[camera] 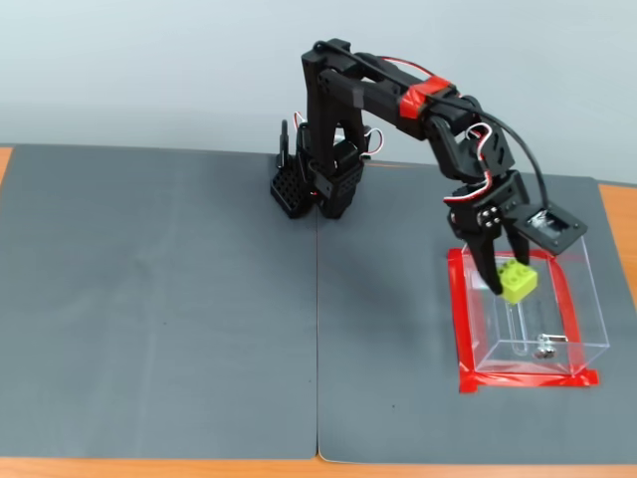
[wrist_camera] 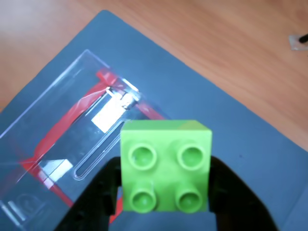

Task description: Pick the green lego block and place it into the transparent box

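The green lego block (wrist_camera: 166, 166) is a lime-green square brick with four studs, held between my black fingers (wrist_camera: 96, 197). My gripper (camera: 510, 280) is shut on it and holds it over the open top of the transparent box (camera: 587, 299). The block also shows in the fixed view (camera: 518, 282), just inside the box's upper rim at its left side. The box (wrist_camera: 57, 120) has clear walls, a slot (wrist_camera: 98, 154) and a small metal piece (camera: 543, 348) at its bottom, with red tape (camera: 460, 319) around its base.
The box stands on a dark grey mat (camera: 159, 299) at the right end, near the wooden table edge (camera: 617, 214). The arm's black base (camera: 317, 189) stands at the back middle. A mat seam (camera: 318, 349) runs front to back.
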### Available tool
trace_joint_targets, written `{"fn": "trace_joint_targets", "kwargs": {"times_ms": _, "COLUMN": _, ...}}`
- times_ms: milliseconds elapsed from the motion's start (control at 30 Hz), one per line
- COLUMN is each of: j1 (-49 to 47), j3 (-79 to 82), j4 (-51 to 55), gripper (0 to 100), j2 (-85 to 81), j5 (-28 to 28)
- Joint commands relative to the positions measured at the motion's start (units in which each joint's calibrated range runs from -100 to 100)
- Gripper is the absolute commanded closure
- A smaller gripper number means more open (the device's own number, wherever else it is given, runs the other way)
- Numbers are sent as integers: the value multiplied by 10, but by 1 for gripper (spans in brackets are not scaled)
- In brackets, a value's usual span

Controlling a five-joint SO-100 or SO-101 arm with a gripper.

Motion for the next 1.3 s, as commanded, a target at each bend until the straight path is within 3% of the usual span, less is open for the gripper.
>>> {"fn": "trace_joint_targets", "kwargs": {"times_ms": 0, "j1": -45, "j3": 0, "j4": 4, "gripper": 88, "j2": -14, "j5": 2}}
{"fn": "trace_joint_targets", "kwargs": {"times_ms": 1267, "j1": -101, "j3": -8, "j4": -29, "gripper": 87, "j2": 96, "j5": 2}}
